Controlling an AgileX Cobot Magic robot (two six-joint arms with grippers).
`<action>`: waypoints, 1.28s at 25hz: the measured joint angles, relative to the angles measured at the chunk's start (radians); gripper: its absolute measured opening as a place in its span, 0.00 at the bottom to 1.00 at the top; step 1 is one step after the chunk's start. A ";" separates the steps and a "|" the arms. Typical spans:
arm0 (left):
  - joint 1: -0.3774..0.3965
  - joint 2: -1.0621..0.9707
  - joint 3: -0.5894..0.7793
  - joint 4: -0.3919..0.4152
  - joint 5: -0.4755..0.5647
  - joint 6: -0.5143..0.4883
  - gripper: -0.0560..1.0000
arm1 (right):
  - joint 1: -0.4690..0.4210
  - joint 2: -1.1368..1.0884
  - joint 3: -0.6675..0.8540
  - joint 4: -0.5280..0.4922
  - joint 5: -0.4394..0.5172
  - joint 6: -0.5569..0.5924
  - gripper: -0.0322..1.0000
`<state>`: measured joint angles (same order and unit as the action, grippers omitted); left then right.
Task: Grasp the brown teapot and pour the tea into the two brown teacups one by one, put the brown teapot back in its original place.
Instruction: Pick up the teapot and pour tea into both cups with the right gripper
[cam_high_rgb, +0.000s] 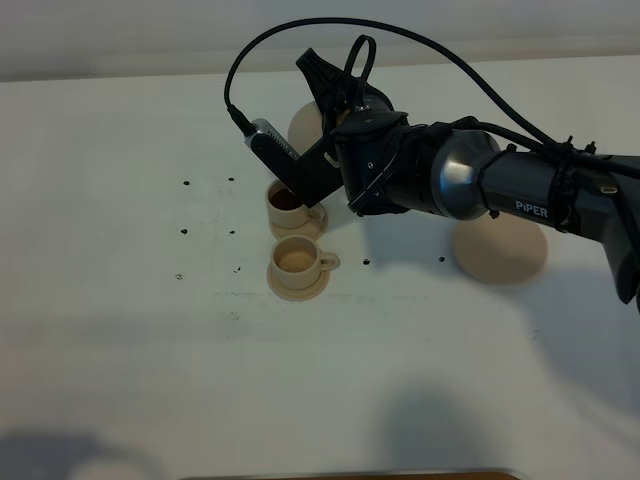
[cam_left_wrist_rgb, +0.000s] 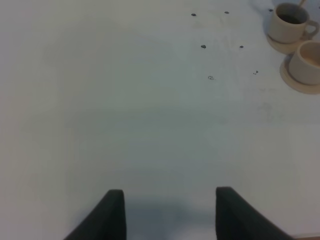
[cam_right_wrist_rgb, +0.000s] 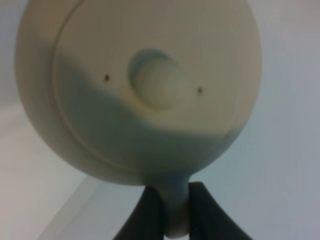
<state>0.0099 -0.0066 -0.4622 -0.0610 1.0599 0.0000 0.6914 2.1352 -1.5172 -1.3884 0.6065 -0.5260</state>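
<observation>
Leftmost, the left gripper (cam_left_wrist_rgb: 170, 199) is shown spread above the table (cam_left_wrist_rgb: 100, 110). The far teacup (cam_high_rgb: 286, 200) is partly covered by the wrist camera (cam_high_rgb: 283, 158). The brown teapot (cam_high_rgb: 304, 125), mostly hidden beside that cup, is pinched at its handle by the right gripper (cam_right_wrist_rgb: 175, 200). The large saucer (cam_high_rgb: 500, 252) is partly masked by the arm (cam_high_rgb: 530, 190).

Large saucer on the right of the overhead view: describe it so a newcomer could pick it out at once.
On the white table, follow the black right arm back toward its base; the large saucer lies partly hidden behind the forearm, right of the two teacups. It is a flat tan disc, wider than the cups' small saucers and the only one with nothing standing on it.
</observation>
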 joint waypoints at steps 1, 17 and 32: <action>0.000 0.000 0.000 0.000 0.000 0.000 0.50 | 0.000 0.000 0.000 0.000 0.000 -0.001 0.12; 0.000 0.000 0.000 0.000 0.000 0.000 0.50 | 0.000 0.000 0.000 -0.023 0.000 -0.001 0.12; 0.000 0.000 0.000 0.000 0.000 0.000 0.50 | 0.000 0.000 0.000 -0.023 0.000 -0.001 0.12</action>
<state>0.0099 -0.0066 -0.4622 -0.0610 1.0599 0.0000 0.6914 2.1352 -1.5172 -1.4116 0.6061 -0.5269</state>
